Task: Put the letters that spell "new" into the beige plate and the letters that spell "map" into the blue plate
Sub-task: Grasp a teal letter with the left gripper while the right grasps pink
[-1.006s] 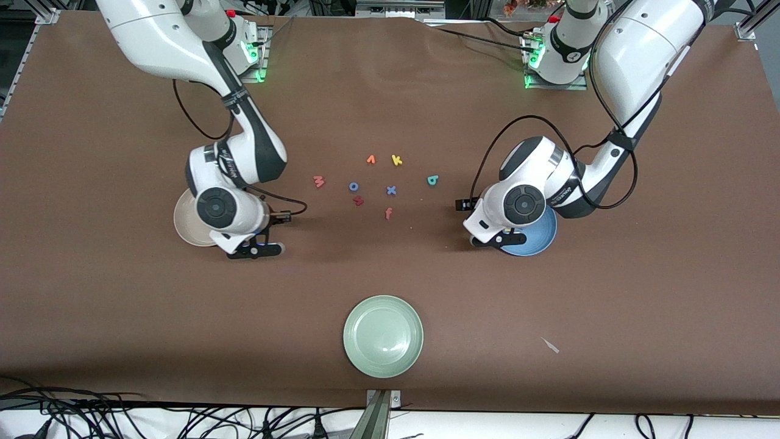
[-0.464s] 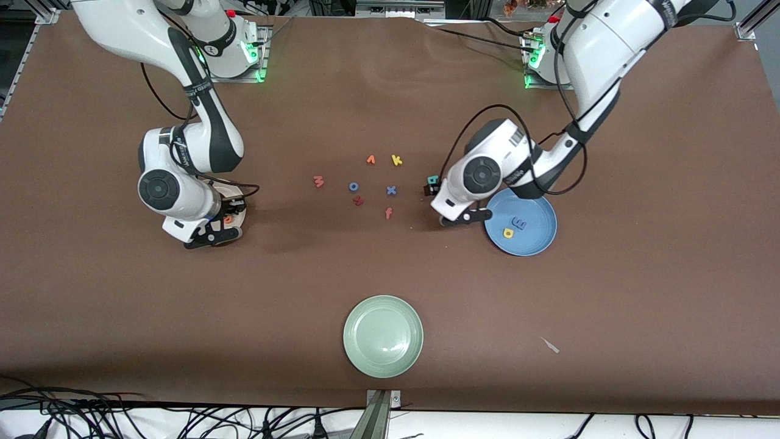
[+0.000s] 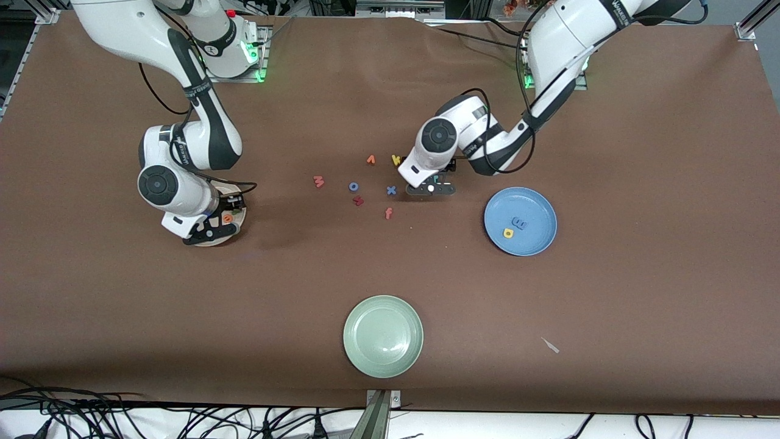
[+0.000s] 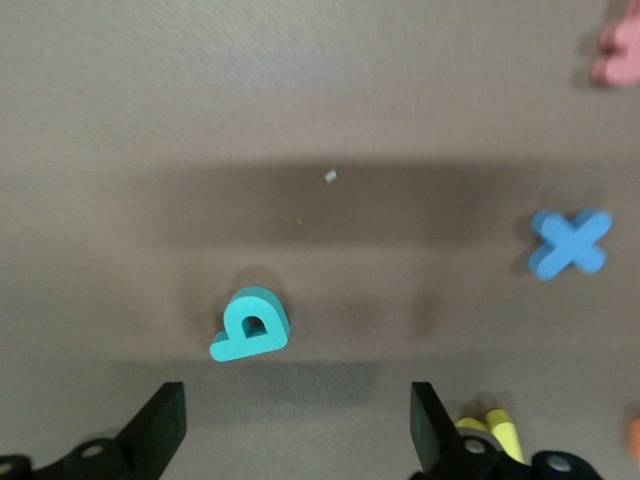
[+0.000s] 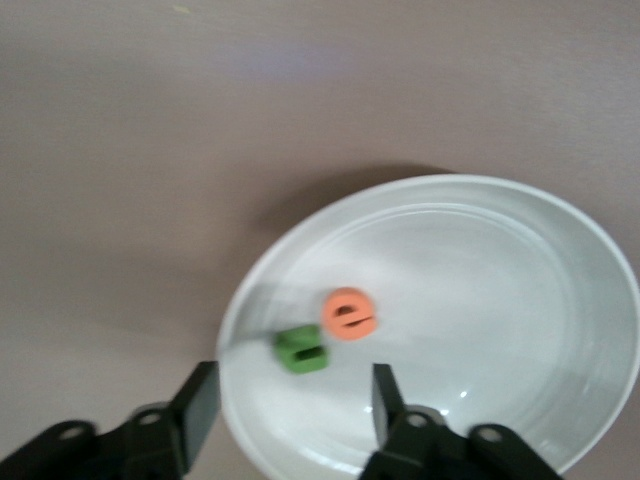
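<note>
The beige plate (image 3: pixel 241 213) lies toward the right arm's end, mostly under my right gripper (image 3: pixel 210 233). That gripper (image 5: pixel 295 410) hangs open just above the plate (image 5: pixel 480 260). An orange "e" (image 5: pixel 349 313) and a green letter (image 5: pixel 301 350) lie loose in it. The blue plate (image 3: pixel 539 210) holds a blue "m" (image 3: pixel 520 223) and a yellow letter (image 3: pixel 508 233). My left gripper (image 3: pixel 431 188) hovers open over the teal letter (image 4: pixel 250 325), which lies flat on the table just clear of the fingertips (image 4: pixel 165 425). The pink-red "w" (image 3: pixel 319 181) lies on the table.
Spare letters lie mid-table: orange "v" (image 3: pixel 370 160), yellow "k" (image 3: pixel 396 160), blue "o" (image 3: pixel 353 186), blue "x" (image 3: pixel 391 190), a dark red letter (image 3: pixel 358 200) and a red "f" (image 3: pixel 388 213). A pale green plate (image 3: pixel 383 336) sits near the front edge.
My right gripper moved over the beige plate and opened, leaving the green letter in it. My left arm swung from the blue plate to above the teal letter.
</note>
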### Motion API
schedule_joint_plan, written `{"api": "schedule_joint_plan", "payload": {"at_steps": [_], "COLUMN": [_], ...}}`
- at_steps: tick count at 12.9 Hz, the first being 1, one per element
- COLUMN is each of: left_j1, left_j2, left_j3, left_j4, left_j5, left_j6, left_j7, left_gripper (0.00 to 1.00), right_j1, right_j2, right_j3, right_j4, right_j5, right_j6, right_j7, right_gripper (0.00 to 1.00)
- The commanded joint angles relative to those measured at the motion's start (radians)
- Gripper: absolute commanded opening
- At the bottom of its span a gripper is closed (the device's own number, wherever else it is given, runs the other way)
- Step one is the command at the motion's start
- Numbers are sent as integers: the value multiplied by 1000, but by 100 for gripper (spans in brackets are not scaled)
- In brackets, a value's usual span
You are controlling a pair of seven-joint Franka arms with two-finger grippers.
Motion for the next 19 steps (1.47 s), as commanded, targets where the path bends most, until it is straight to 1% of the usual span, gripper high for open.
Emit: {"api": "schedule_joint_plan", "payload": {"at_steps": [1,2,3,4,5,7,8,9,10,11,12,15,16,17,19], "left_j1": [8,14,14,14,14,14,11,14,19,22,27,28,31,45,89], "left_j2": [-15,-13,-7,-7,-7,-6,-6,-7,-7,-7,-10,-19,-27,-42,-61], "left_j3": [13,15,15,18,20,27,27,27,27,27,26,24,24,21,-2], "left_j4": [-24,-26,-26,-26,-26,-30,-42,-56,-64,-64,-64,-55,-46,-24,32], "left_j5": [63,80,85,85,95,146,152,184,206,206,207,207,207,206,186], "left_j6": [53,76,78,78,78,78,78,78,78,78,77,58,34,-15,-151], "left_j7": [-18,-21,-21,-21,-21,-36,-44,-45,-47,-47,-45,-24,-19,-1,105], "left_gripper": [89,88,74,64,65,63,60,54,35,22,20,20,20,20,20], "right_j1": [4,4,4,4,6,6,6,9,12,12,14,58,64,69,87], "right_j2": [-40,-42,-46,-51,-66,-89,-89,-89,-86,-80,-74,-49,-45,-39,-20], "right_j3": [85,118,153,182,205,248,270,285,302,317,333,336,336,336,336], "right_j4": [17,14,8,0,-32,-129,-152,-169,-192,-216,-224,-224,-226,-226,-226], "right_j5": [14,14,14,14,14,14,13,13,11,11,8,7,5,0,-4], "right_j6": [-58,-53,-44,-36,-6,138,178,203,250,299,324,346,355,355,362], "right_j7": [47,68,102,129,134,182,218,237,254,263,278,280,280,280,280], "right_gripper": [100,100,100,100,100,100,100,100,100,100,100,100,99,98,91]}}
